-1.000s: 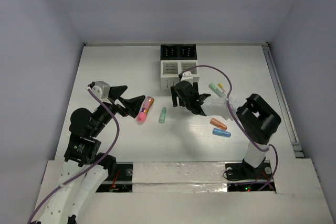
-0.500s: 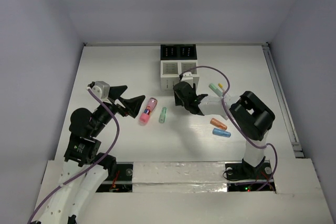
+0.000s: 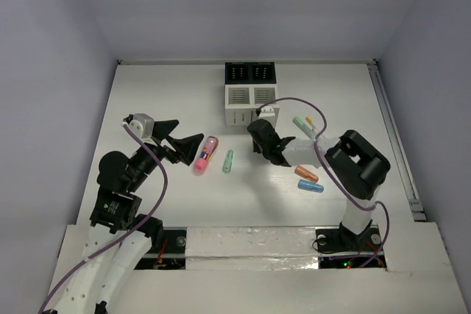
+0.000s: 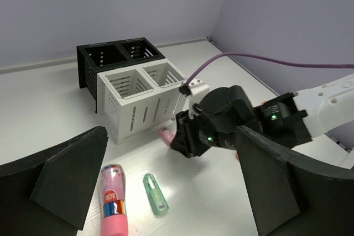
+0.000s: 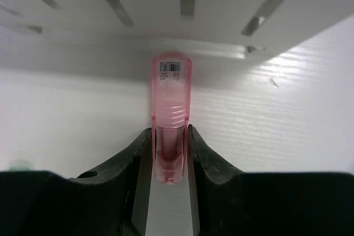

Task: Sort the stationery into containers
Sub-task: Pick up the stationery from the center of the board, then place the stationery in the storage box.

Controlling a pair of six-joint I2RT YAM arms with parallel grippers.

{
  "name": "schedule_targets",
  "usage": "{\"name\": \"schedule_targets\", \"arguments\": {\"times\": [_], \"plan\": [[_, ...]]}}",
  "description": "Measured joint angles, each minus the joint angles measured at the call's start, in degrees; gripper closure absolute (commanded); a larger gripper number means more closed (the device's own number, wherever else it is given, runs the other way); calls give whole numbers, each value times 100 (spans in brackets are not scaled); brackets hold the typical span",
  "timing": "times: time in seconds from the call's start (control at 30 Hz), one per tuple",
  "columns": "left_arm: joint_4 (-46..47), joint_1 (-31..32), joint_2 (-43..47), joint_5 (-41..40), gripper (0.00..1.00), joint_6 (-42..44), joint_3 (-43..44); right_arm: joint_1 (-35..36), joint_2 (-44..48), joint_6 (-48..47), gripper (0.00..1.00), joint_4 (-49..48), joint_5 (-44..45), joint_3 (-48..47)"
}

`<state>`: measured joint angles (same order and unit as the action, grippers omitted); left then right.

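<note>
Right gripper, fingers pinching a pink stick at its near end; the stick points at the slatted near wall of the white container, just short of it. Over the last second this gripper has drawn slightly back and rightward from that wall, which suggests the grasp is made and that lifting over the rim comes next. Left gripper, fingers spread and holding nothing, remains beside the thick pink marker and green stick. Orange and blue sticks lie unsorted to the right.
</note>
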<state>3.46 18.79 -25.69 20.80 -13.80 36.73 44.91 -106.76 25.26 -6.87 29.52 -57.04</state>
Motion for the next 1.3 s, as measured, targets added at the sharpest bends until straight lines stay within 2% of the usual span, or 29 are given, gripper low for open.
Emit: {"name": "schedule_targets", "arguments": {"times": [0.13,0.33,0.57,0.8,0.97,1.3], "plan": [[4,0,0,2,1,0,0,0,695,-28,76,85,-260,424],[7,0,0,2,1,0,0,0,1878,-133,77,61,-953,468],[7,0,20,2,1,0,0,-31,2380,-391,77,125,-1287,122],[4,0,98,-2,1,0,0,-619,1784,-734,78,129,-1543,-1180],[7,0,142,-4,1,0,0,-1095,933,-861,78,142,-1904,-2140],[4,0,146,-4,1,0,0,-1165,-820,-1049,78,479,-2208,-4015]]}}
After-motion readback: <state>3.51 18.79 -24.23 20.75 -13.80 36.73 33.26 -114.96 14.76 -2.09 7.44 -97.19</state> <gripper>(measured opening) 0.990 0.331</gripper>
